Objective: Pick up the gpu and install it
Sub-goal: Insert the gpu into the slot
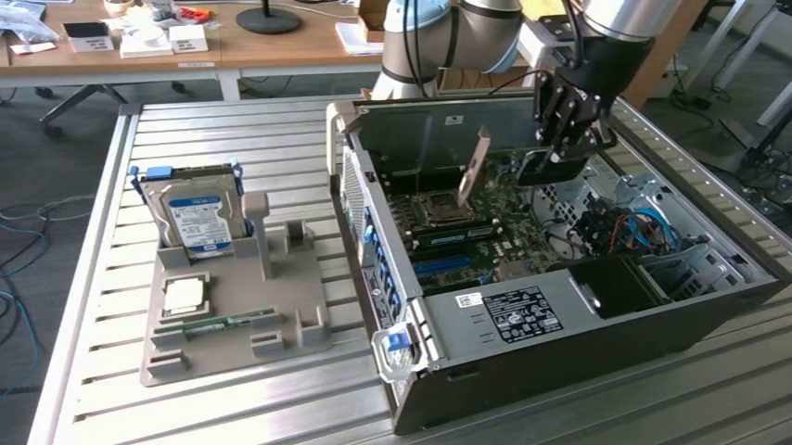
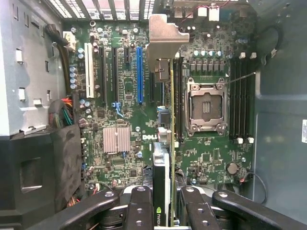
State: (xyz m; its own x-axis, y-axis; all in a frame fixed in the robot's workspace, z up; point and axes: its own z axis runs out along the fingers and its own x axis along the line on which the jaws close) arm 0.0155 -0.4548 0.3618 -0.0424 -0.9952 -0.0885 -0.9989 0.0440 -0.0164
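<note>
Claw [image 2: 165, 213]: its dark fingers [image 2: 140, 206] are clamping together on the graphics card, one on each flat face, and it is reaching down into the open computer case.
Graphics card [image 2: 162, 177]: it is being held on edge inside the case, over the motherboard, with its pale metal bracket [image 2: 163, 36] pointing toward the case's vented back wall. In the exterior view the bracket is leaning slightly and standing above the board. Whether the card's lower edge is touching a slot cannot be told.
Motherboard [image 2: 124, 96]: it is lying flat on the floor of the case. The card is hanging between the long blue slot [image 2: 139, 74] and the bare processor socket [image 2: 206, 106]. A small silver heat sink [image 2: 116, 139] is sitting near the blue slot, on the side away from the socket.
Computer case [image 1: 557, 324]: it is lying on its side with the open face up, taking up the half of the bench [image 1: 248, 408] toward the exterior view's right and reaching close to the bench's near edge.
Grey tray [image 1: 285, 278]: it is sitting on the bench just beside the case, toward the bench's edge on the exterior view's left.
Hard drive [image 1: 192, 218]: it is standing upright at the tray's far end, blue label facing outward.
Processor chip [image 1: 184, 295]: it is lying flat in the tray, near the foot of the hard drive.
Memory stick [image 1: 229, 322]: it is standing on its long edge in the tray, just beside the chip on the near side.
</note>
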